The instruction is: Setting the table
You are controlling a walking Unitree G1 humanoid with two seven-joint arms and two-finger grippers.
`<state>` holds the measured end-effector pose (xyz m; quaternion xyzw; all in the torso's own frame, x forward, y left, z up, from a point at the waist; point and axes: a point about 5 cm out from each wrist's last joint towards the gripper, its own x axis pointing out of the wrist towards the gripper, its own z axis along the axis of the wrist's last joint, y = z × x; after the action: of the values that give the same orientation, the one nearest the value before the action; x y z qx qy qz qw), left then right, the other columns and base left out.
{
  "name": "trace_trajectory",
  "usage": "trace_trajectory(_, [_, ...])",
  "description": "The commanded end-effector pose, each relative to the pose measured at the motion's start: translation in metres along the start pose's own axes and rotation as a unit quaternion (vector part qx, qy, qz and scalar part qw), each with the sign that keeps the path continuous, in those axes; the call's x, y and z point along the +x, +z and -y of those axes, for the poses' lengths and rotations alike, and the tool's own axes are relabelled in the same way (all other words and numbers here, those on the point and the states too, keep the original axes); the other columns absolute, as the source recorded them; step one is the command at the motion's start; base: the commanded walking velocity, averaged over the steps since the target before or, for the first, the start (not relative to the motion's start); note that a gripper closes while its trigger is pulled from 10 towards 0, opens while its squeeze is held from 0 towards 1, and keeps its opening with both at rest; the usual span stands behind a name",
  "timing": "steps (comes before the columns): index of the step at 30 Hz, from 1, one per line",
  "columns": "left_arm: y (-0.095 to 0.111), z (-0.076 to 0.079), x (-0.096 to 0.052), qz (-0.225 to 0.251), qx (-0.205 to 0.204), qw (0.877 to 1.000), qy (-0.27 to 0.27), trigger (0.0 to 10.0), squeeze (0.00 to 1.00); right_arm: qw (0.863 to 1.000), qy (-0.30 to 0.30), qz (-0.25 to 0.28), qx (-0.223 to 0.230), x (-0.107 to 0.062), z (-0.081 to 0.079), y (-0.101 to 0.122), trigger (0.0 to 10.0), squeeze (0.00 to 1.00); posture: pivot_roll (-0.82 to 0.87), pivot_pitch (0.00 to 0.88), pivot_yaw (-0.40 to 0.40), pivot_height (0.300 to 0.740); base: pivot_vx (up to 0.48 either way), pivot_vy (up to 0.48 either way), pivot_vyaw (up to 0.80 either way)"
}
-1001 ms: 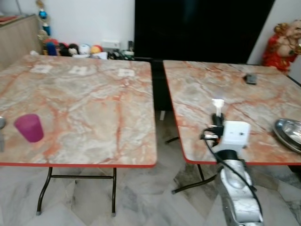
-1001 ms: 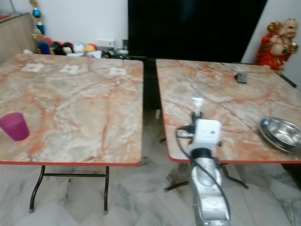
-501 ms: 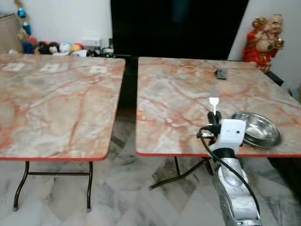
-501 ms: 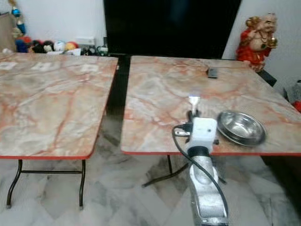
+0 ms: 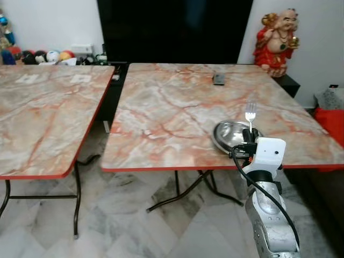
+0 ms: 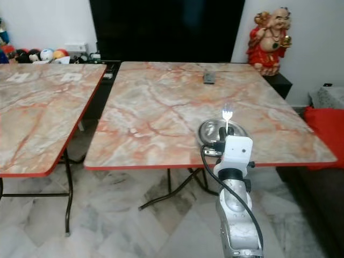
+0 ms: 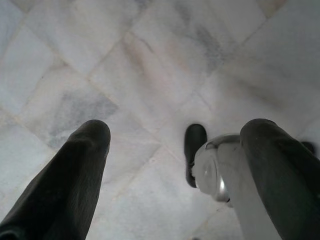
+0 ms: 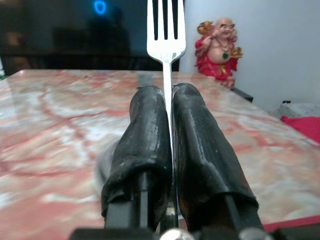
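Observation:
My right gripper (image 5: 248, 135) is shut on the handle of a silver fork (image 5: 250, 112), which points forward, roughly level, with its tines away from me. In the right wrist view the fork (image 8: 165, 30) sticks out from between the two pressed-together black fingers (image 8: 142, 135). The gripper hovers over the front edge of the right marble table (image 5: 172, 113), just in front of a steel bowl (image 5: 230, 134) that sits near that edge. The bowl (image 6: 210, 129) is partly hidden by the gripper. My left gripper (image 7: 175, 135) hangs over the tiled floor with its fingers spread apart and nothing between them.
A second marble table (image 5: 37, 118) stands to the left across a narrow gap. A dark remote (image 5: 219, 79) lies at the back of the right table. A red figurine (image 5: 278, 38) stands behind it, and a red seat (image 5: 329, 121) is at the right.
The camera has swung right: the left table slid partly out of view and the purple cup wholly, and the steel bowl now lies right in front of my right gripper, which still holds the fork.

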<state>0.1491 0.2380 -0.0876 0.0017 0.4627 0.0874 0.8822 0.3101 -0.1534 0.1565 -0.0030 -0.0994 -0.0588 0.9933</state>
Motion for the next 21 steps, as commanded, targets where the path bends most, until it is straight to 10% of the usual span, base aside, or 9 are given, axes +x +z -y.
trace_trajectory(1, [-0.0034, 0.007, 0.0001, -0.008, 0.009, 1.0, -0.01, 10.0, 0.0, 1.0, -0.008, 0.0, -0.005, -0.0005, 0.0047, -0.0004, 10.0, 0.0, 0.0, 0.0, 0.008, 0.74, 0.0, -0.458, 0.0])
trace_trajectory(21, [-0.0051, 0.0079, -0.0001, -0.011, 0.005, 1.0, -0.008, 10.0, 0.0, 1.0, 0.0, -0.002, -0.003, 0.0005, 0.0017, -0.0012, 10.0, 0.0, 0.01, 0.0, 0.0, 0.74, 0.0, -0.185, 0.0])
